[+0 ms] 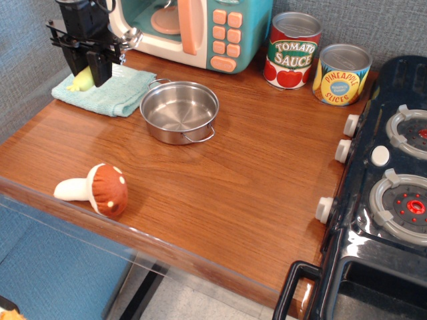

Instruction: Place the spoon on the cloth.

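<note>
The black gripper [90, 70] hangs right over the folded light teal terry cloth [110, 90], jaws pinching the toy spoon [81, 81] by its thick pale yellow-green handle, whose long axis seems to slope down-left onto the cloth.

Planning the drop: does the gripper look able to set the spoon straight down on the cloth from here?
Probably yes: the gripper holds the spoon right over the cloth, with nothing between them.

red can [292, 50] "TOMATO SAUCE"; yellow can [341, 75] "PINEAPPLE SLICES"
</note>
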### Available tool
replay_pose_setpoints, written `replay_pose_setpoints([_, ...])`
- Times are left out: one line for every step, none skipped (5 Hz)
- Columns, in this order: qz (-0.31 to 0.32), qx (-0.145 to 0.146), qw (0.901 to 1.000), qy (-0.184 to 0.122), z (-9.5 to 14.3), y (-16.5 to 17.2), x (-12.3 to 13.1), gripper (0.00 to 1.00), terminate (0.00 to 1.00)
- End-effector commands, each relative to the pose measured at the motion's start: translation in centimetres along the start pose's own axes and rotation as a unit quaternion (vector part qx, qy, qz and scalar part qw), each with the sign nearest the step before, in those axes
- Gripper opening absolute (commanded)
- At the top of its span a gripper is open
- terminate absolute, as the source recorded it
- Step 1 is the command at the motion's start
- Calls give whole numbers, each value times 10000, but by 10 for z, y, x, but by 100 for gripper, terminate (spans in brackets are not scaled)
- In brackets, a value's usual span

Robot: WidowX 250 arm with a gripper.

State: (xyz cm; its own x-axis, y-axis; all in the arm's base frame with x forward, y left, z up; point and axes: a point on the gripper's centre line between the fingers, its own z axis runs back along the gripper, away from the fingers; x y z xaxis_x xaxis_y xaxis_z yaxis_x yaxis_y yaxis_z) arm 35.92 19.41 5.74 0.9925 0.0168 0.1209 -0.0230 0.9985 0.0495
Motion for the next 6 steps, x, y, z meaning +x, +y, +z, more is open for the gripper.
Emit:
replay_pose_setpoints([-82, 180, 9998, -57, 9, 8, -1, 0, 0])
replay_pose_setpoints([-98, 346, 9993, 63, 5, 9, -2, 0, 0])
replay_pose_setpoints([-133, 234, 9996, 79, 5, 9, -2, 100, 0])
replay_pose_setpoints([-114, 185, 9998, 26, 10, 8, -3, 100, 0])
replay_pose_setpoints([-159, 193, 9996, -99, 23, 3, -8, 100, 0])
replay_pose_setpoints([-159, 193, 9996, -99, 23, 3, -8, 100, 0])
